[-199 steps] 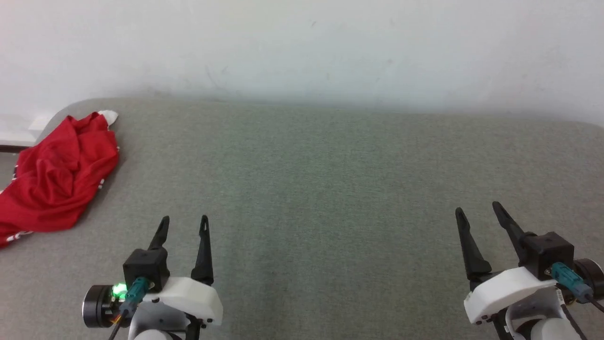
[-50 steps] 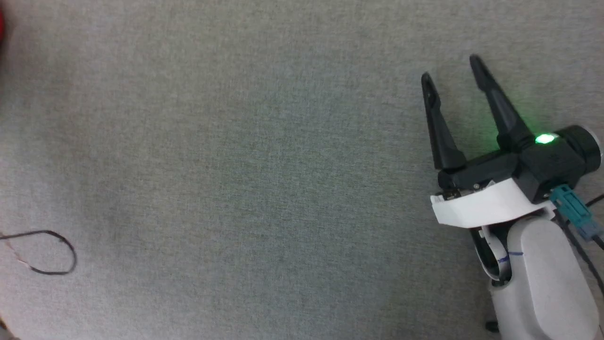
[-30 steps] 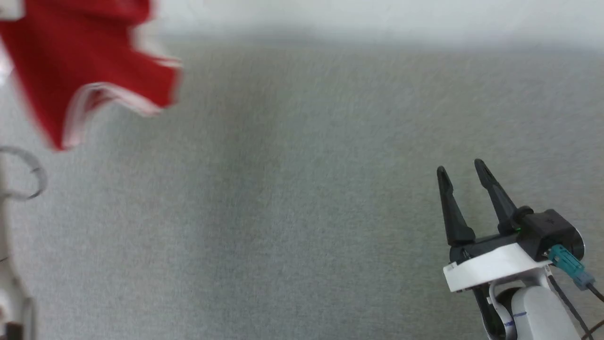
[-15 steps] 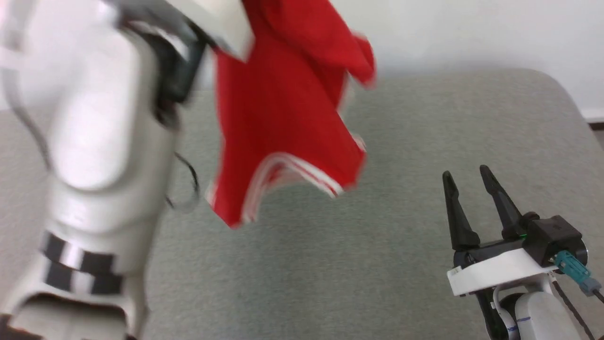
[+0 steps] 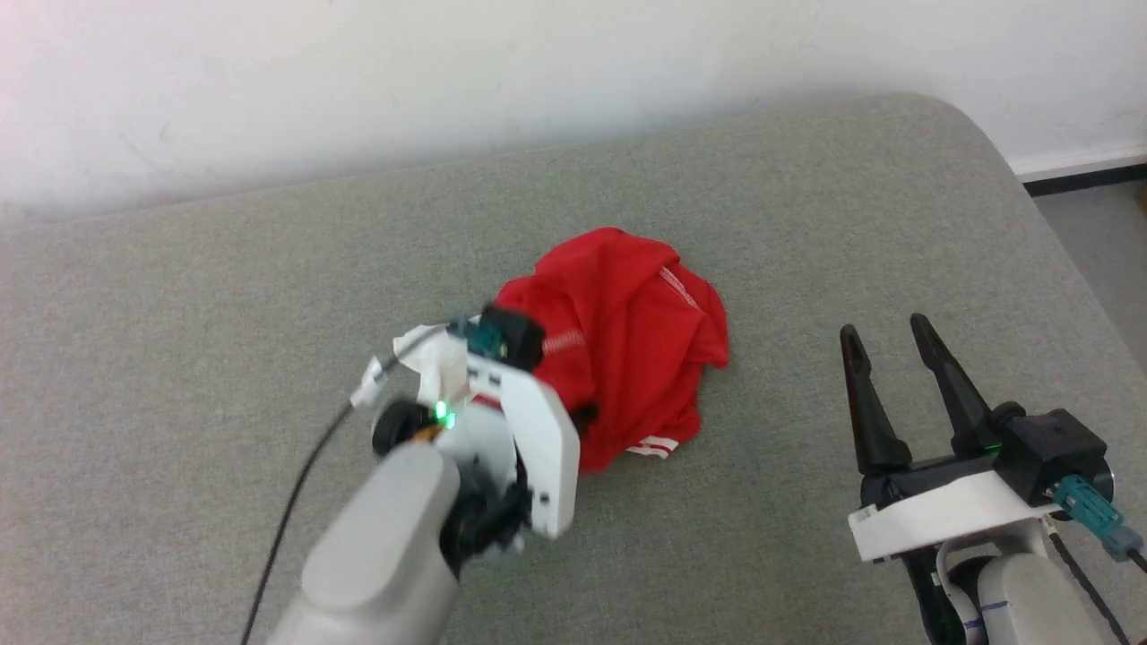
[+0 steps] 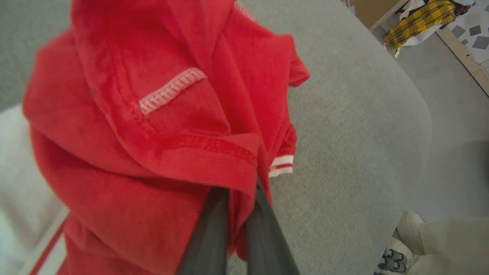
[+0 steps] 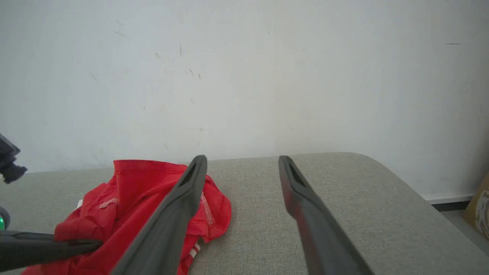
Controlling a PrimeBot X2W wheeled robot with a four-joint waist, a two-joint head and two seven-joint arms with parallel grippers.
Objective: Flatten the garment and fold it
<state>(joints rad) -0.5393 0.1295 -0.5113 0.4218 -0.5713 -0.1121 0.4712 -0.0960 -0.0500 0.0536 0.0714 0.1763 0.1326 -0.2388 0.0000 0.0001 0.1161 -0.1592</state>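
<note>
Backs onto a white wall [image 5: 538, 72]. Fills most of the head view with a grey fabric-covered surface [image 5: 224, 287], rounded at the far right corner. Reaches in from the lower left with the pale left forearm [image 5: 376, 555], angled up and to the right, wrist bent so that the white-and-black housing tips down toward the cloth. Finds the garment [image 5: 636, 340] as a crumpled red heap on the surface, about midway across and toward the far edge, white red-striped trim showing at its near edge. Pinches a red fold with the left gripper [image 6: 240, 198]: fingers nearly together, hem draped over their tips. Holds the right gripper [image 5: 883, 324] at the lower right over bare surface, well apart from the heap, fingers pointing away and spread wide with nothing between. Trails a thin dark cable [image 5: 296, 502] from the left wrist. Catches, in the left wrist view, a person's pale shoe [image 6: 397, 248] on the floor beyond the surface's edge.
</note>
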